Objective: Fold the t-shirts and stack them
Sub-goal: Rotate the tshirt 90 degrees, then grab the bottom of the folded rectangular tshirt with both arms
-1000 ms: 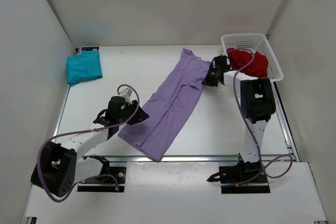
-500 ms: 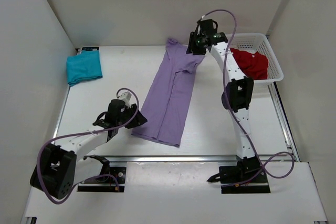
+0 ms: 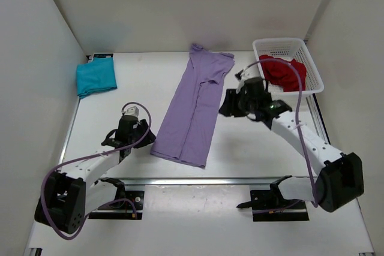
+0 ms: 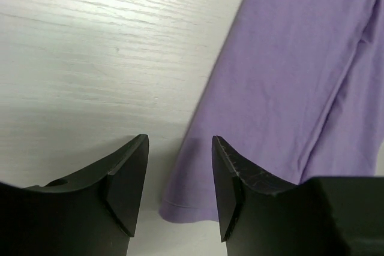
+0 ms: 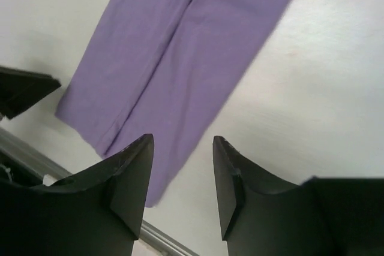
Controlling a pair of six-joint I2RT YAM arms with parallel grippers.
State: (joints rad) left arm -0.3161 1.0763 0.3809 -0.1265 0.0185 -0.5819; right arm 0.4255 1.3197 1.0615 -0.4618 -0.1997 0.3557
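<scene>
Now, red t-shirt [image 3: 287,72] heaped inside the white basket [image 3: 279,47].

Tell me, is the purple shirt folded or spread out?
Partly folded: the purple shirt lies flat as a long narrow strip, sides folded in along a middle line, not yet folded short.

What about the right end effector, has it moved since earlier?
Yes. The right end effector drew back, from the basket's far rim to past its near rim.
</scene>
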